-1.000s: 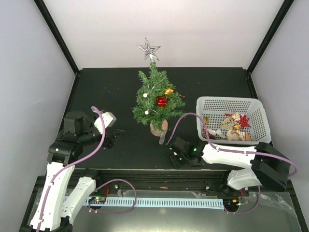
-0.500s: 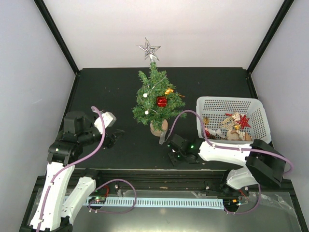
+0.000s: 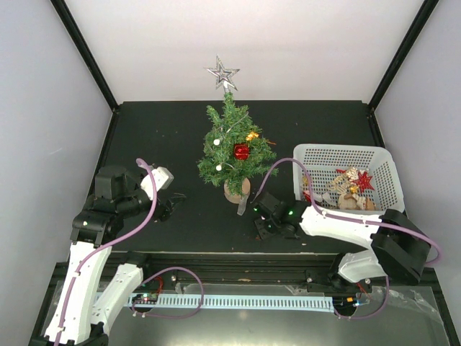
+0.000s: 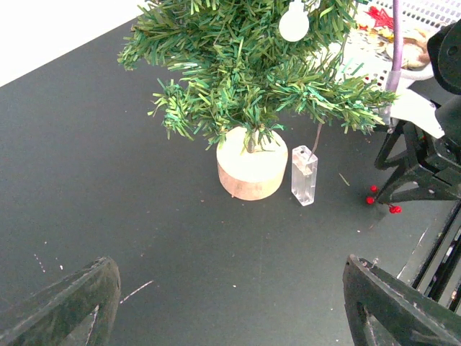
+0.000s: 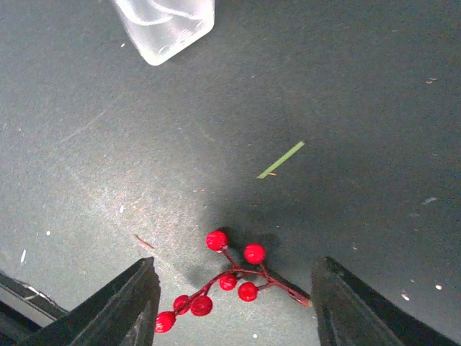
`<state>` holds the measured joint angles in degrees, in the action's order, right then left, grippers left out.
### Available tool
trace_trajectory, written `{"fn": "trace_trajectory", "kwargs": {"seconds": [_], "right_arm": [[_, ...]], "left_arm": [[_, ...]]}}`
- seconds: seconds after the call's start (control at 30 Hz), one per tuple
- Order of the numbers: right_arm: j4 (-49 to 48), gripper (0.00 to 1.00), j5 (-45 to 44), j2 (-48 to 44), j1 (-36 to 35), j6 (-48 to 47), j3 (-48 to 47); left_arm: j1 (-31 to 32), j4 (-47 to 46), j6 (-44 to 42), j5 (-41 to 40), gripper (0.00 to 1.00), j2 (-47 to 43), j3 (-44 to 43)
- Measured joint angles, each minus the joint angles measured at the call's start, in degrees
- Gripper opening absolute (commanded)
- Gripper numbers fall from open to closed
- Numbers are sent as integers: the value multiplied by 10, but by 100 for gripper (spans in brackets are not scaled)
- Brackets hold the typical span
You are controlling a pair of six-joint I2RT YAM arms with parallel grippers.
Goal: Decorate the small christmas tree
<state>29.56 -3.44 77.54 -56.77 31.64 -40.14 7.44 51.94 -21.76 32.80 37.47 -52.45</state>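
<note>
The small christmas tree (image 3: 232, 148) stands mid-table on its round wooden base (image 4: 251, 171), with a silver star (image 3: 222, 73) on top, a red bauble (image 3: 241, 151) and white balls. A red berry sprig (image 5: 228, 281) lies flat on the black table. My right gripper (image 5: 236, 270) hovers open just above it, one finger on each side, touching nothing. In the top view the right gripper (image 3: 261, 220) is just right of the tree's base. My left gripper (image 3: 167, 209) stands open and empty, left of the tree.
A clear plastic battery box (image 4: 304, 175) on a thin wire stands beside the tree's base. A white basket (image 3: 344, 150) with several ornaments sits at the right. A loose green needle (image 5: 281, 159) lies on the table. White walls bound the table.
My right gripper has crept a little away from the near edge toward the tree's base, and its jaws have opened wider. The left arm has not moved.
</note>
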Motion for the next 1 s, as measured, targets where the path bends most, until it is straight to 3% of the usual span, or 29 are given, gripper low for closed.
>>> {"fn": "trace_trajectory", "kwargs": {"seconds": [0.43, 1.0], "right_arm": [[-9, 56, 48, 23, 0, 2, 0], [-16, 36, 70, 34, 0, 0, 14]], "left_arm": [[0, -2, 0, 0, 85, 0, 1], [0, -2, 0, 5, 85, 0, 5]]}}
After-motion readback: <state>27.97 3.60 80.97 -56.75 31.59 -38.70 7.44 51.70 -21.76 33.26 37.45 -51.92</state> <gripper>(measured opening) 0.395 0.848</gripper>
